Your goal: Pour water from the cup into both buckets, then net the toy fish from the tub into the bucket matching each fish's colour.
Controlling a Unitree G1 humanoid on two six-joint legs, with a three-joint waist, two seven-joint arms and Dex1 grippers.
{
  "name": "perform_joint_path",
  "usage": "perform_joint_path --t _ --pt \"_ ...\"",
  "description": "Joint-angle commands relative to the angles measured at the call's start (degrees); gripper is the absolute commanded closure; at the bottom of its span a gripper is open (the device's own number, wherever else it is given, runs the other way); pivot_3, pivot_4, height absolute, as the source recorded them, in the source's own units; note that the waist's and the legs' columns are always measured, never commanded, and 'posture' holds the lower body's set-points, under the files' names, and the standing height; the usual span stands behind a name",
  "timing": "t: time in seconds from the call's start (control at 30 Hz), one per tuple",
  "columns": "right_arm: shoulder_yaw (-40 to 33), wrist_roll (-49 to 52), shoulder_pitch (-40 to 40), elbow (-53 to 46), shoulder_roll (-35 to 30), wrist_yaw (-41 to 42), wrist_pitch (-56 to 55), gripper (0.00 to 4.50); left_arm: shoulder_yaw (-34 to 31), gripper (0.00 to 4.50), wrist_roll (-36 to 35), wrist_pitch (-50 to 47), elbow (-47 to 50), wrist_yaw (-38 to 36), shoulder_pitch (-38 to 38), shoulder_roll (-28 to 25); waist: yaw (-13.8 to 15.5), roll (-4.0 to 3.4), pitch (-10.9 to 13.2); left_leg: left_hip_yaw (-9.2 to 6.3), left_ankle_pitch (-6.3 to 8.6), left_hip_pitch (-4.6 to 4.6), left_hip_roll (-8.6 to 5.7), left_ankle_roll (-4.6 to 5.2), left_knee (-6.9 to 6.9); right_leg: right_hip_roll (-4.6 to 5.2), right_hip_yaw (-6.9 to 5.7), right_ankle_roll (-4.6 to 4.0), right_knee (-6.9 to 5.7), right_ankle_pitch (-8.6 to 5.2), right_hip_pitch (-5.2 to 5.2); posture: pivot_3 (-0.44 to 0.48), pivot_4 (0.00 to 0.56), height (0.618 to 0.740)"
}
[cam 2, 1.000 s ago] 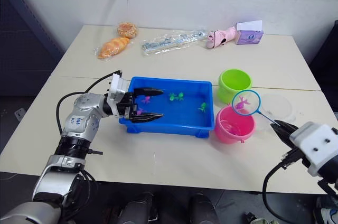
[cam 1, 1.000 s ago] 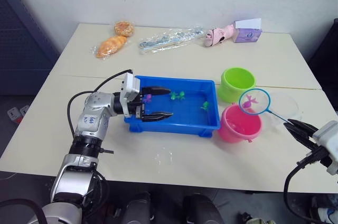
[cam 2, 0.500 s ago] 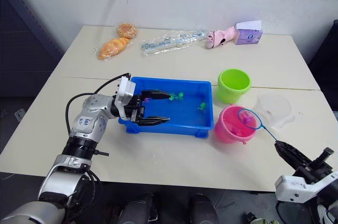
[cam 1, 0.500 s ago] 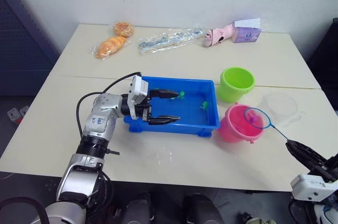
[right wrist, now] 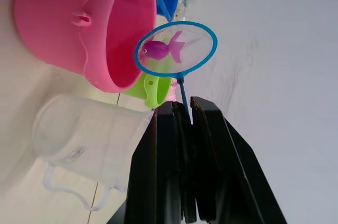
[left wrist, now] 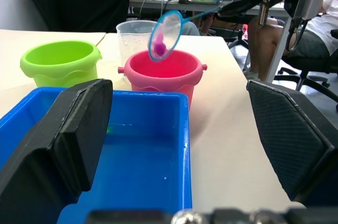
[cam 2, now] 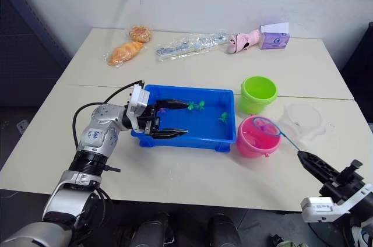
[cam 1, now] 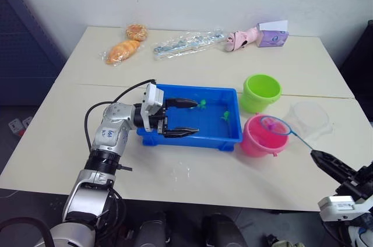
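- Left eye view: I am at the netting step. My right pincer [cam 1: 317, 156] is clamped on the blue stick of the net [cam 1: 275, 125], whose hoop hangs over the pink bucket [cam 1: 265, 137]. Next, I judge, the hoop must tip so the catch drops into that pail. My left pincer [cam 1: 186, 117] is spread wide over the blue tub [cam 1: 233, 133], gripping nothing, one finger above the water and one near the tub's front wall.
- Right eye view: two green fish [cam 2: 194, 106] lie in the tub at the wall farther from me, and another green fish [cam 2: 224, 118] sits at the tub's end next to the pink bucket. The lime green bucket [cam 2: 258, 94] stands just behind the pink one; what it holds I cannot tell. The clear cup [cam 2: 303, 120] rests on the surface just beside the pink bucket.
- Left wrist view: beyond the tub's rim, the hoop carries a magenta fish [left wrist: 158, 48] above the pink bucket's mouth.
- Right wrist view: the magenta fish lies in the mesh, close by the pink bucket's rim, matching it in colour.
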State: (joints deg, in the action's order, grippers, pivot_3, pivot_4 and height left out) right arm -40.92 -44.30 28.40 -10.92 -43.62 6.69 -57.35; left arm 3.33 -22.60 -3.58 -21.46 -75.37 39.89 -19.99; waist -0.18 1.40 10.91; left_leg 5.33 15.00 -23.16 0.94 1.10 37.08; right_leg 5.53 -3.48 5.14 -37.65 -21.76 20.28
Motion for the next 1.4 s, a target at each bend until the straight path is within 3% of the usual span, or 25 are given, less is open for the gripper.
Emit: perform_joint_path --t 0.03,0.2,0.33,0.47,0.6,0.73,0.87,1.0,1.17,1.3,1.4 --pt "-2.4 -1.0 -0.2 -0.6 0.0 -2.1 2.9 4.50 -0.2 0.14 -0.4 0.5 0.7 -0.2 -0.1 0.3 0.0 -0.02 0.0 0.01 0.00 0.00 -0.01 0.01 0.00 0.01 0.00 0.00 0.00 0.00 0.00 0.000 0.150 0.740" --pt "3.0 -2.3 0.4 1.9 -0.9 -4.2 1.5 4.50 0.7 0.14 -0.1 0.5 1.1 -0.8 -1.0 0.7 0.0 -0.02 0.0 -0.01 -0.01 0.01 -0.01 0.02 0.01 0.01 -0.01 0.00 0.00 0.00 -0.03 0.000 0.150 0.740" --pt "-1.6 -0.4 -0.7 -1.6 -0.9 -5.4 5.1 4.50 -0.2 0.14 -0.2 0.6 0.2 -0.4 -0.3 0.6 -0.1 -0.08 0.0 0.00 -0.01 0.01 0.00 0.02 0.01 0.00 0.00 -0.01 -0.02 0.00 -0.02 0.000 0.150 0.740" --pt "2.4 -0.7 1.4 -0.4 -1.3 -4.8 3.8 4.50 -0.1 0.14 -0.1 0.7 0.1 -0.7 -0.2 0.7 0.0 -0.08 0.0 -0.02 -0.02 0.04 0.00 0.02 0.02 0.00 -0.01 -0.01 -0.02 0.00 -0.06 0.000 0.150 0.740" --pt "-1.1 0.6 0.7 -2.7 -0.8 -5.9 6.6 4.50 -0.7 0.14 -0.2 0.9 -0.2 -0.6 0.0 0.4 0.1 -0.09 0.0 -0.02 -0.01 0.04 -0.02 0.02 0.00 0.02 -0.01 -0.01 -0.02 0.00 -0.05 0.000 0.150 0.740" --pt "3.6 0.5 2.7 -1.7 -1.9 -3.9 5.3 4.50 -0.4 0.14 0.0 1.0 0.1 -0.9 -0.7 0.1 0.0 -0.09 0.0 -0.02 -0.02 0.07 -0.01 0.04 0.02 0.01 -0.01 -0.01 -0.01 0.00 -0.10 0.000 0.150 0.740" --pt "-1.8 2.0 0.8 -4.0 -1.8 -5.0 8.6 4.50 -0.9 0.14 -0.2 1.0 0.3 -0.3 -0.5 0.0 -0.1 -0.11 0.0 0.00 -0.02 0.07 -0.01 0.04 0.00 0.01 0.00 -0.01 -0.02 0.00 -0.08 0.000 0.150 0.740" --pt "3.4 0.7 1.6 -2.7 -2.3 -3.5 6.9 4.50 -0.5 0.14 -0.1 1.0 0.3 -0.4 -1.2 0.1 0.0 -0.10 0.0 -0.01 -0.03 0.09 0.00 0.04 0.04 0.00 0.01 -0.01 -0.03 0.00 -0.12 0.000 0.150 0.740" --pt "-1.5 2.0 -0.6 -6.0 -2.3 -4.2 10.5 4.50 -1.1 0.14 -0.1 1.4 -0.4 0.1 -0.2 0.1 0.1 -0.14 0.0 -0.02 -0.03 0.06 -0.03 0.05 0.01 0.02 0.00 -0.01 -0.03 0.00 -0.08 0.000 0.150 0.740" --pt "4.9 1.6 2.3 -4.2 -2.2 -1.9 8.2 4.50 -0.4 0.14 0.4 2.3 -0.9 -0.2 -0.4 0.4 0.0 -0.10 -0.1 -0.05 -0.04 0.11 0.00 0.07 0.04 0.00 -0.02 -0.01 -0.02 0.00 -0.16 0.000 0.150 0.740" --pt "-0.5 3.0 0.7 -7.1 -1.4 -3.0 11.8 4.50 -0.8 0.14 0.3 2.6 -1.2 0.3 0.1 0.4 0.1 -0.17 -0.1 -0.04 -0.04 0.07 -0.02 0.06 -0.02 0.01 -0.01 -0.01 -0.04 0.00 -0.08 0.000 0.150 0.740"
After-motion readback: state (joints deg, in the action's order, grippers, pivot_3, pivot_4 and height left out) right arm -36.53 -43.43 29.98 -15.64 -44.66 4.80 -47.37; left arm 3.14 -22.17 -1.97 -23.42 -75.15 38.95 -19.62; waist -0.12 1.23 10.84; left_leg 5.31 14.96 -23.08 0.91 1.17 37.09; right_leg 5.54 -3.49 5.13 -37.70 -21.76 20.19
